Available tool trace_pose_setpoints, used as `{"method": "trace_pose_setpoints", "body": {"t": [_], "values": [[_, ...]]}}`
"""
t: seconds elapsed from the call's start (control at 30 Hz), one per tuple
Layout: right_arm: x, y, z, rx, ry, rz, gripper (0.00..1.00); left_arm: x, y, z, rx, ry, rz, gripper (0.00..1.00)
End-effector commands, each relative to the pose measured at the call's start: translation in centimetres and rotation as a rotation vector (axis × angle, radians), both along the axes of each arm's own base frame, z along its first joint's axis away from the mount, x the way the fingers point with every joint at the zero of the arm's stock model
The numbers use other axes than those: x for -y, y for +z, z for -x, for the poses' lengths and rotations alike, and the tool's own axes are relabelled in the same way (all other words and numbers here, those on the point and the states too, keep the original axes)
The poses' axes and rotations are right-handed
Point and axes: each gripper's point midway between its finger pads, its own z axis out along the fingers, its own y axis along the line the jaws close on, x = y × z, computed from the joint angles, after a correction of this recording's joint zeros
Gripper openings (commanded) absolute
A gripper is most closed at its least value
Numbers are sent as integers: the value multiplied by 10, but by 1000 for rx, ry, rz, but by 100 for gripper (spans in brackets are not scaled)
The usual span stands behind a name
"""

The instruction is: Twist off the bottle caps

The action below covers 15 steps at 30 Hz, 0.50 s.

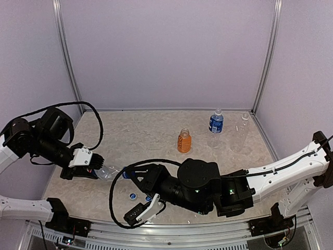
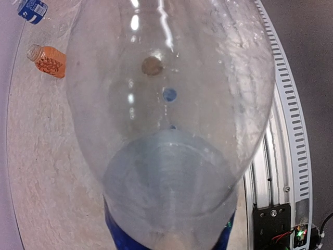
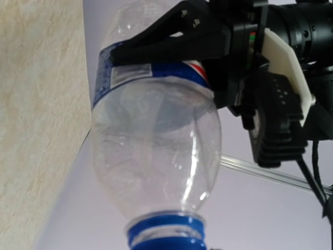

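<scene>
Toward the lower left of the overhead view, a clear bottle (image 1: 108, 172) with a blue label is held lying sideways between the two arms. Its labelled body is pinched by the left claw (image 1: 99, 173), and its blue cap (image 3: 165, 229) is clamped by the right claw (image 1: 131, 176). Two loose blue caps (image 1: 132, 196) are seen on the tabletop just below.

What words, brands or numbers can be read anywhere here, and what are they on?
None can be read for sure.
Blue label on the held bottle: white panel of fine print and a red-and-white mark, too blurred.
Blue label on the standing bottle at the back: too small.
Loose blue cap on the table: white mark, too small.
</scene>
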Motion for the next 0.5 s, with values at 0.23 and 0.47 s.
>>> {"method": "trace_pose_setpoints", "body": {"t": [0.23,0.47], "values": [[8,35,-13,-136,-53,-191,99,-6,14,1,-10,55,31,21],[20,84,-48,-782,-89,-539,99,0,44,-56,187,256,146,23]]}}
